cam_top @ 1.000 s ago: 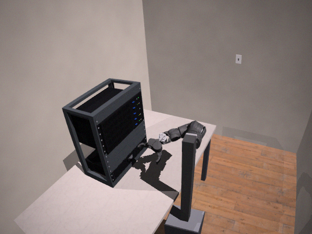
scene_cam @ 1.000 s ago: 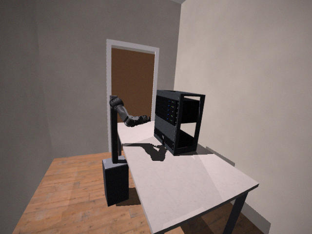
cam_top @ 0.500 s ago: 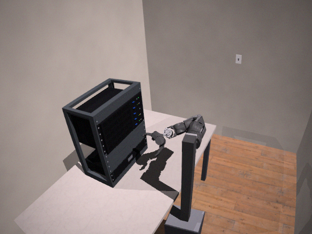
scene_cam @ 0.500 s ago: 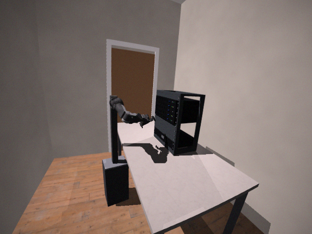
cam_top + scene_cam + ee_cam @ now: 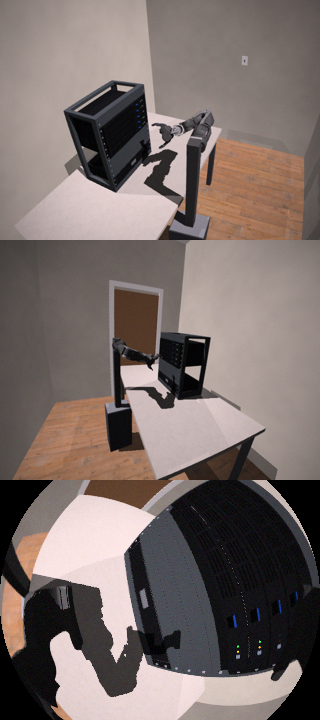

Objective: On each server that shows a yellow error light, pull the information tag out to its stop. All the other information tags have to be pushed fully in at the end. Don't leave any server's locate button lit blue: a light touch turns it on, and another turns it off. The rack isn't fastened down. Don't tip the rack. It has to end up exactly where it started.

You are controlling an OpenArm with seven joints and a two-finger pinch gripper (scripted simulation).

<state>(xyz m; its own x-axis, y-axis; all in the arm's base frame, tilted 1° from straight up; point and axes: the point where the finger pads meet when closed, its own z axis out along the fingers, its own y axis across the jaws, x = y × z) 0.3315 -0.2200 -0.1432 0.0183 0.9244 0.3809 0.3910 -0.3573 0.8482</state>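
Spread wide, the dark two-fingered gripper (image 5: 160,136) (image 5: 154,362) is held before the tall dark-grey metal rack (image 5: 108,144) (image 5: 182,374) (image 5: 187,595), on the white table (image 5: 103,206) (image 5: 196,431) (image 5: 100,535); small blue-marked tags (image 5: 138,116) (image 5: 173,352) (image 5: 255,615) probably slide stiffly, best pinched by their edges.

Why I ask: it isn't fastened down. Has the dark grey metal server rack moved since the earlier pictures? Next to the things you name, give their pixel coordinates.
No visible shift: the dark grey metal server rack (image 5: 107,155) (image 5: 181,374) (image 5: 170,585) stands at the same place on the white tabletop (image 5: 103,211) (image 5: 196,431).
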